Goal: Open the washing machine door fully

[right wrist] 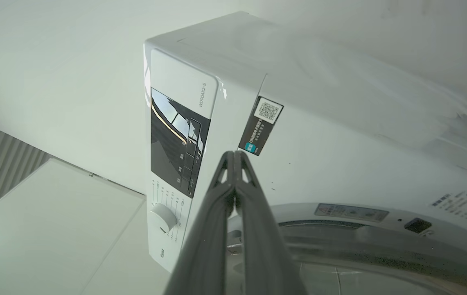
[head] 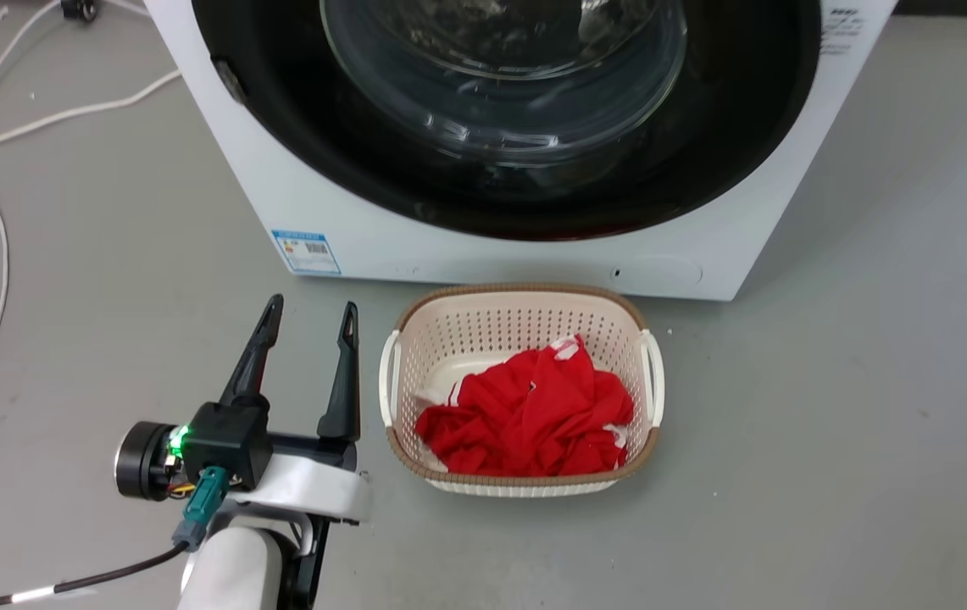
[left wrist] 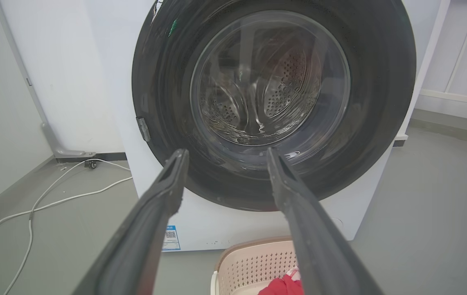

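Left gripper spread; door ajar.

A smooth matte grey floor lies under even, soft light with faint shadows; thin white cables trail across it at the left, toward the foot of a plain white wall; a grey strip marks that wall's corner; at the right stands a white barred frame; the right wrist view shows a ribbed grey panel beside a pale wall.
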